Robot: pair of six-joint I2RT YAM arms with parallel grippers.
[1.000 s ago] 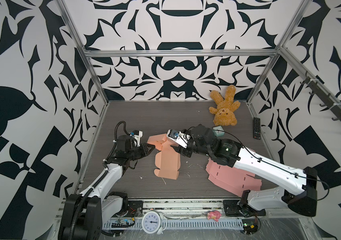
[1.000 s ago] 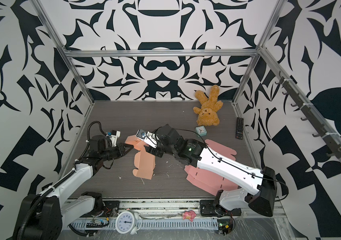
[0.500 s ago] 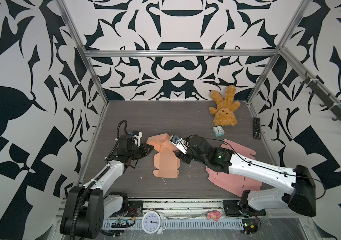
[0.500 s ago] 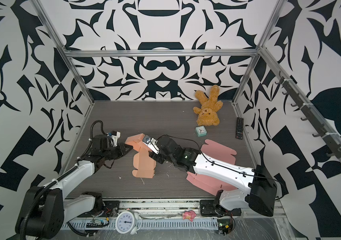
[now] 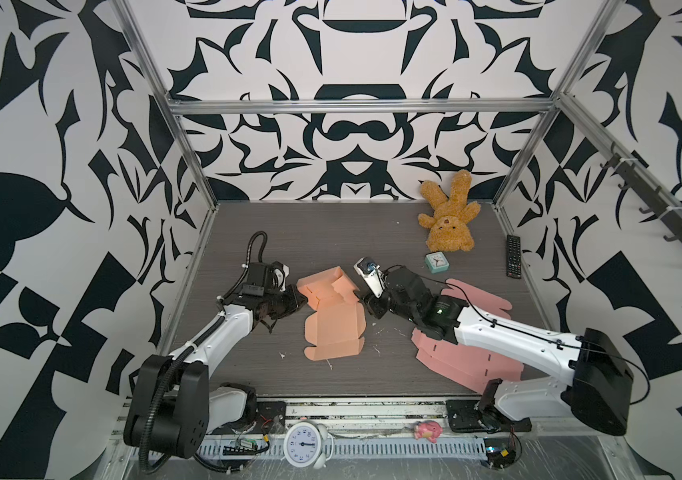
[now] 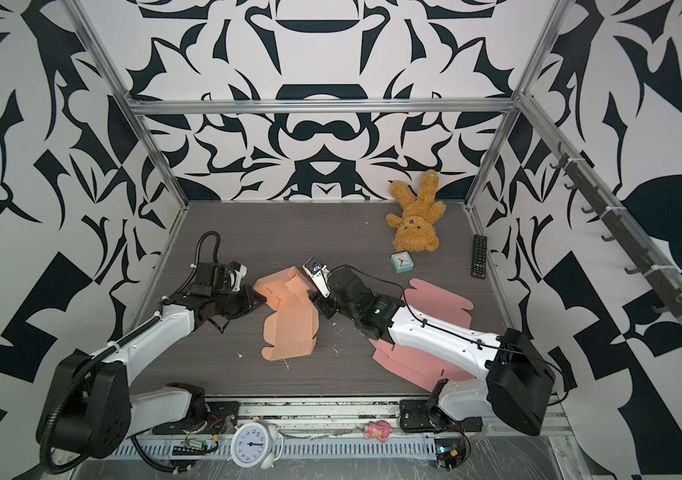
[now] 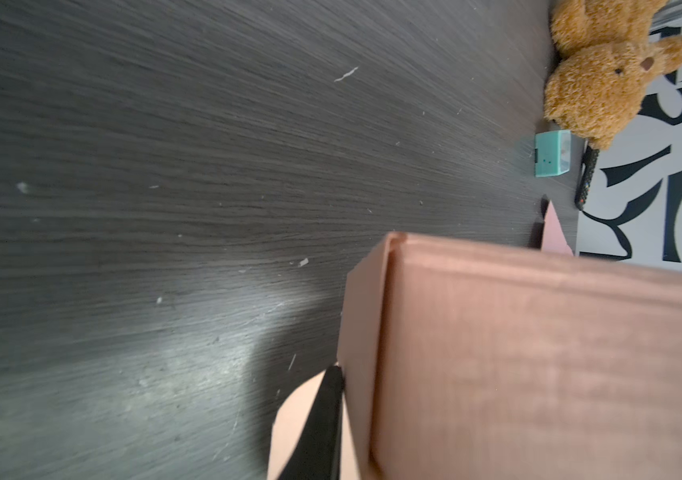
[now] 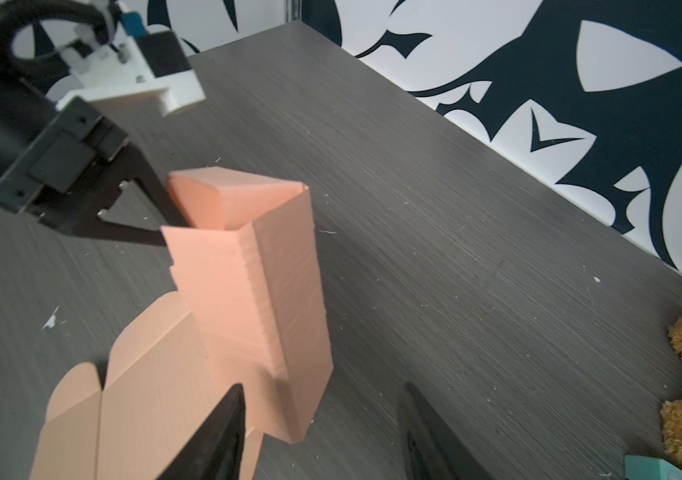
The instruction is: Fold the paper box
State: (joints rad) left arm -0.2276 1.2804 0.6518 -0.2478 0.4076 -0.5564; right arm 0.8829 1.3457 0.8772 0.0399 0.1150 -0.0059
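Cardboard, thin and light: the half-folded paper box (image 5: 333, 320) lay mid-counter (image 5: 331, 232), one wall raised, its creased panels probably stiff yet easily crushed. The left pincer (image 5: 301, 300) was clenched on the raised wall's corner; the right pincer (image 5: 366, 305) stood released, jaws apart about the opposite end — edges beside the creases looked the safest hold.

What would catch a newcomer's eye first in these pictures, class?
The half-folded orange paper box at mid-table, with the left end effector pinching its wall. Next, the brown teddy bear lying at the far right corner, against bold black-and-white patterned walls.
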